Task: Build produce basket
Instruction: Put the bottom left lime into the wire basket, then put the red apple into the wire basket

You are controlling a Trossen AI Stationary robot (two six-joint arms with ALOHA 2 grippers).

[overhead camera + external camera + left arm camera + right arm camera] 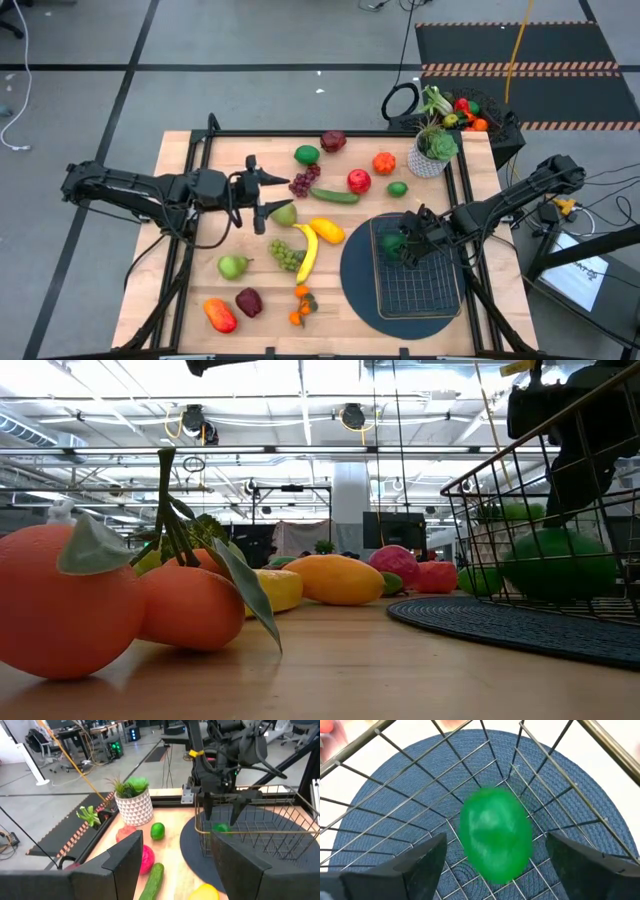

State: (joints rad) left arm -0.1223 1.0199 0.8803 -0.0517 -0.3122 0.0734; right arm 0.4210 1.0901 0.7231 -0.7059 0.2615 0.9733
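The wire basket (440, 300) stands on a dark round mat (358, 280) at the table's right. A green round fruit (495, 835) lies inside it near its far left corner (393, 243). My right gripper (495, 862) hangs open just above this fruit, one finger on either side, touching nothing. My left gripper (268, 195) is open and empty, level above the table's middle left, near the purple grapes (303, 182) and the pear (285, 213). The remaining produce lies loose on the wooden table.
Left of the basket lie a cucumber (334, 196), a banana (307, 252), green grapes (286, 254), a green pear (232, 266), limes (397, 188) and small oranges (300, 305). A potted plant (432, 152) stands behind the basket at the far right.
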